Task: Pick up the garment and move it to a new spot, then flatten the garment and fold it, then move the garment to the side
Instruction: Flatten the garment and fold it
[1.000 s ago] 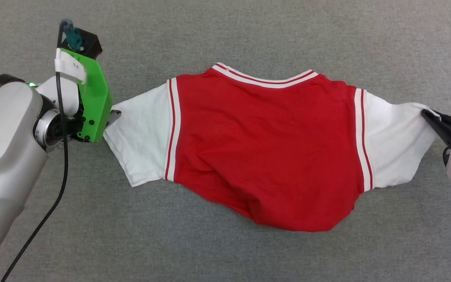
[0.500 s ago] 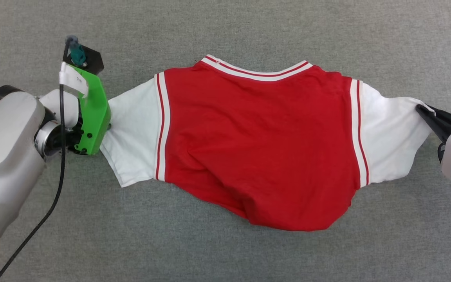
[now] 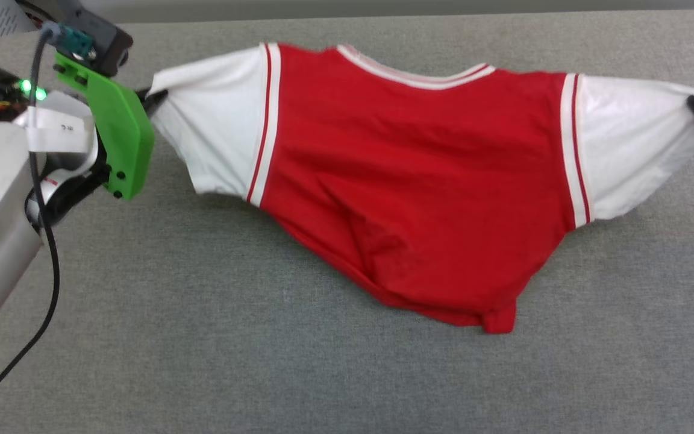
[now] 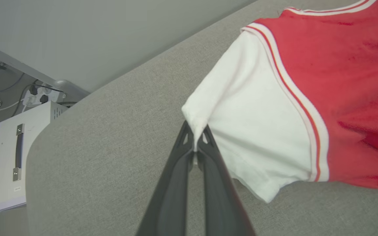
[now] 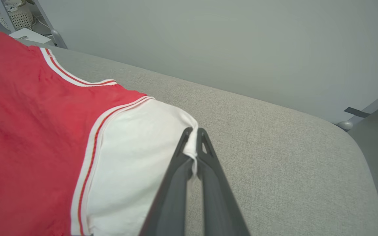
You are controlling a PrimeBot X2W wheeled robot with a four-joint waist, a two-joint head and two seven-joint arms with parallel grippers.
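The garment [image 3: 407, 199] hangs stretched across the middle of the grey tabletop [image 3: 202, 337], a plain red side facing the head camera. Its striped neckline [image 3: 419, 75] is at 12 o'clock. The left end effector [image 4: 195, 139] sits at 9 o'clock of the garment, its two dark fingers pressed together on the outer edge of the white left sleeve [image 3: 214, 138]. The right end effector [image 5: 194, 142], at 3 o'clock, pinches the tip of the white right sleeve [image 3: 630, 150] in the same narrow way. Between the two grips the red body sags and narrows to a bunched hem corner [image 3: 494, 319] at about 5 o'clock. Whether that corner touches the tabletop cannot be told. A green bracket [image 3: 115, 135] and a black cable [image 3: 46, 253] sit on the left wrist.
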